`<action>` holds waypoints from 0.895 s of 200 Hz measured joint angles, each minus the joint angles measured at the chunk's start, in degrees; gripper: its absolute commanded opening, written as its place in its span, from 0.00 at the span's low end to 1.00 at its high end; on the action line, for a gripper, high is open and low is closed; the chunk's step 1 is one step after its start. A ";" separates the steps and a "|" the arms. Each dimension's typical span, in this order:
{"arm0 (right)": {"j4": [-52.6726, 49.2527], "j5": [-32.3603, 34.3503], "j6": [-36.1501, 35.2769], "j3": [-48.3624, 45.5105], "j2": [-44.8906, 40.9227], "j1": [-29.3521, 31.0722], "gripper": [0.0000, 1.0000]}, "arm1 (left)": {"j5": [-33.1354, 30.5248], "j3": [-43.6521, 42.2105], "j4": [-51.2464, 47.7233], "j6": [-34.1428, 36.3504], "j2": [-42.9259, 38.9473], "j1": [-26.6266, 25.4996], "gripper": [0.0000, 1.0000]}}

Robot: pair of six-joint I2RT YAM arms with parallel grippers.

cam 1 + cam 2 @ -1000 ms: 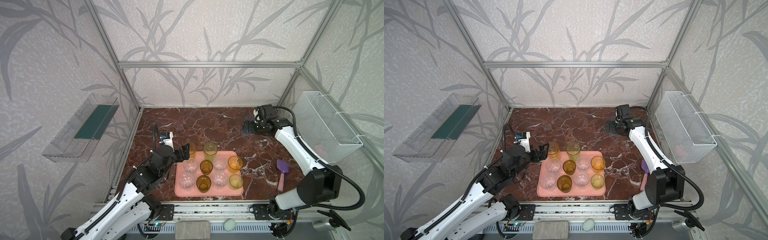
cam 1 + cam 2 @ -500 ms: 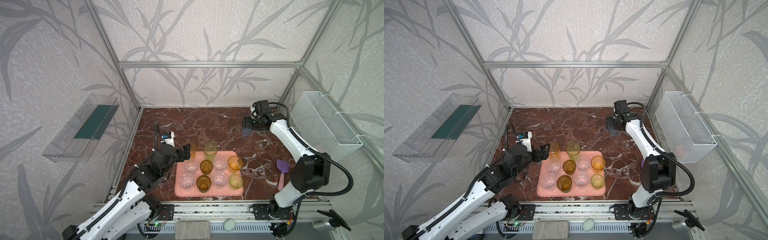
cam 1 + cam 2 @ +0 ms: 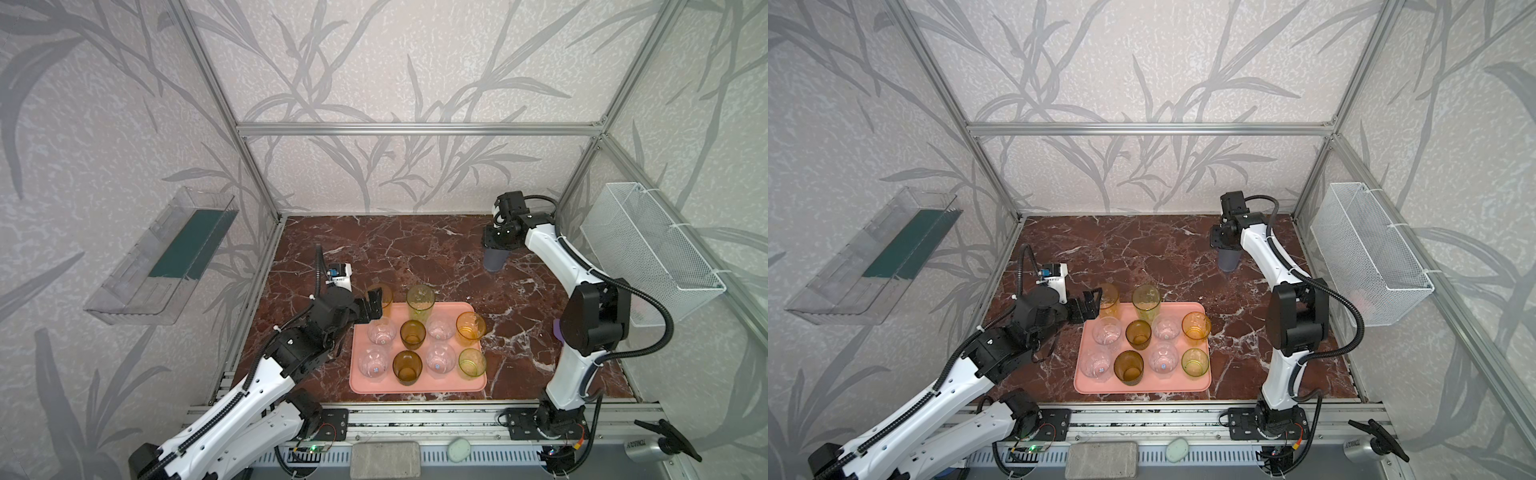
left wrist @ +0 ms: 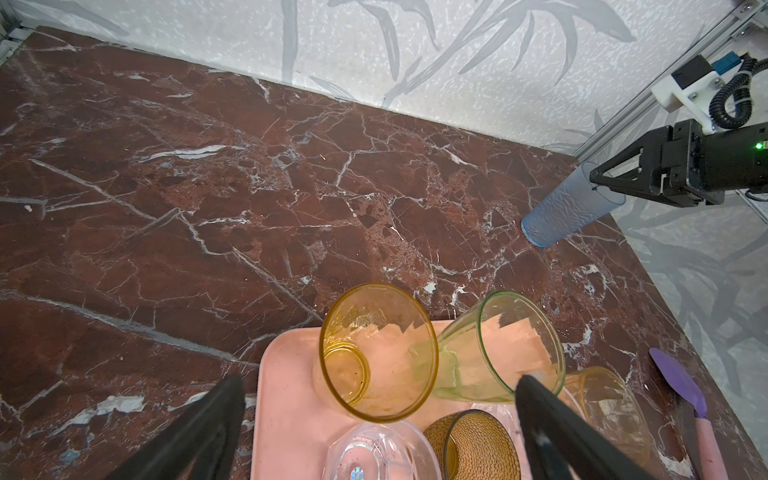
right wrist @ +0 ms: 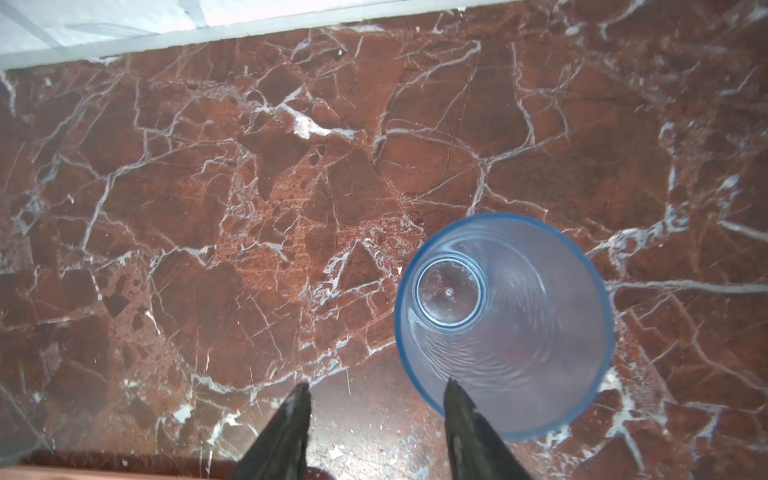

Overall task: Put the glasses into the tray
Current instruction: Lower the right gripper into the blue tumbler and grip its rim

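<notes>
**Top views: ten on the tray, blue tumbler out by the far right corner**

Over on the left wall of leaf-patterned paper hangs a clear bin [image 3: 166, 257]. Below it the left gripper [image 3: 375, 305] hangs at the tray's far left corner, jaws spread wide and holding nothing, right beside the tall yellow glass [image 3: 384, 293]. The dark red marble table [image 3: 395, 249], veined in white, fills the floor inside an aluminium frame [image 3: 415, 129].

The pink tray [image 3: 415, 386] sits at the table's near edge, about midway along it. It carries ten glasses: tall yellow and tall green glass [image 3: 420, 301] along its far edge, then short clear, amber, orange and yellow-green ones in two rows.

Rightwards, the blue glass [image 3: 493, 259] stands upright on bare marble near the table's far right corner, well apart from the tray. The right gripper [image 5: 378, 386] straddles its rim, one finger inside and one outside, a gap still showing, no pinch. A purple spatula [image 4: 677, 382] lies by the table's right edge, and a white wire basket [image 3: 648, 245] hangs on the right wall.
</notes>
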 measured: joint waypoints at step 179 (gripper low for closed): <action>-2.56 1.81 -1.14 7.74 7.98 0.00 0.00 | -0.94 0.09 0.02 1.44 1.27 0.00 0.99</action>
